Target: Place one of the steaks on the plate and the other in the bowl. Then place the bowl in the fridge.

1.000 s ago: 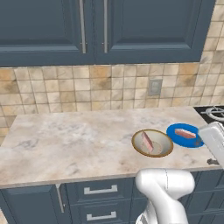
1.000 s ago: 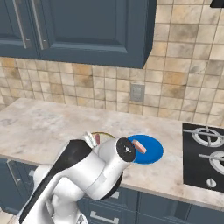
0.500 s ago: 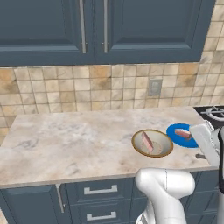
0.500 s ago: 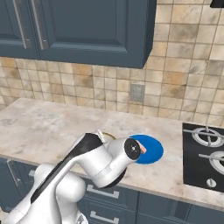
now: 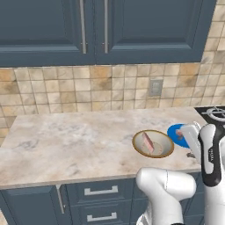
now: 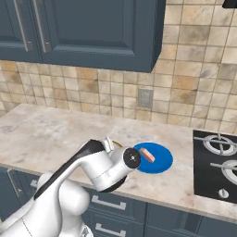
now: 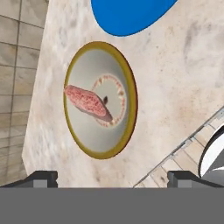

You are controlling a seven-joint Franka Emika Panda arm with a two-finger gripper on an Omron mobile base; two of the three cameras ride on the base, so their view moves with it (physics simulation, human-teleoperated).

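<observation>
The bowl [image 7: 89,133], tan-rimmed and pale inside, sits on the counter straight below my gripper [image 7: 112,178]. One steak [image 7: 87,101] lies in it. The fingertips [image 7: 41,178] stand wide apart, open, with nothing between them, well above the bowl. The blue plate [image 7: 131,15] lies just beyond the bowl. In the left base view the bowl [image 5: 168,145] holds its steak [image 5: 148,143], and my arm covers part of the plate [image 5: 174,132] to its right. In the right base view the other steak [image 6: 148,154] rests on the plate [image 6: 162,163], while the arm hides most of the bowl [image 6: 113,144].
A black stove [image 6: 216,163] adjoins the counter on the right. Bare marble counter [image 5: 66,140] stretches left of the bowl. Blue wall cabinets [image 5: 92,30] hang above, drawers [image 5: 101,190] sit below the front edge, and an outlet [image 6: 145,97] is on the tiled wall.
My hand has drifted toward the bowl, with the jaws staying open. Both steaks, the plate and the bowl have not moved.
</observation>
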